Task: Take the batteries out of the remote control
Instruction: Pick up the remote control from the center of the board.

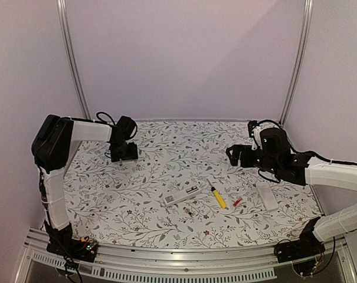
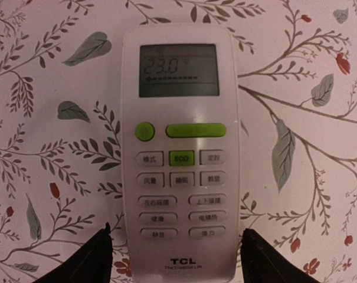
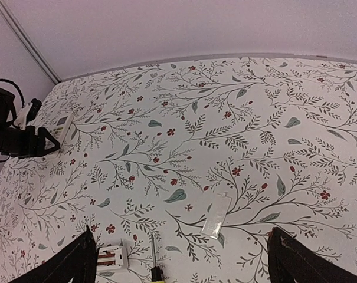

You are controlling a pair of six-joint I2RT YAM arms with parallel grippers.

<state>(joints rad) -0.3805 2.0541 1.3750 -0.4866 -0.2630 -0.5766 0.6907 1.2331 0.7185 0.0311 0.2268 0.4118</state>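
A white TCL remote control (image 2: 179, 171) lies face up on the floral table, its display reading 23.0. My left gripper (image 2: 176, 231) straddles its lower end, open, with a thin gap at each black finger (image 2: 98, 259). From above, that gripper (image 1: 124, 154) is at the far left and hides the remote. A second white remote (image 1: 182, 194) lies back up at mid-table, with red batteries (image 3: 110, 257) in its open bay. One loose red battery (image 1: 237, 202) lies to the right. My right gripper (image 3: 181, 236) hangs open and empty, high at the right (image 1: 234, 154).
A yellow-handled screwdriver (image 1: 218, 196) lies between the open remote and the loose battery. A clear cover piece (image 3: 216, 215) rests flat on the cloth. A white oblong part (image 1: 267, 196) lies near the right arm. Metal frame posts (image 1: 72, 59) stand at the back corners.
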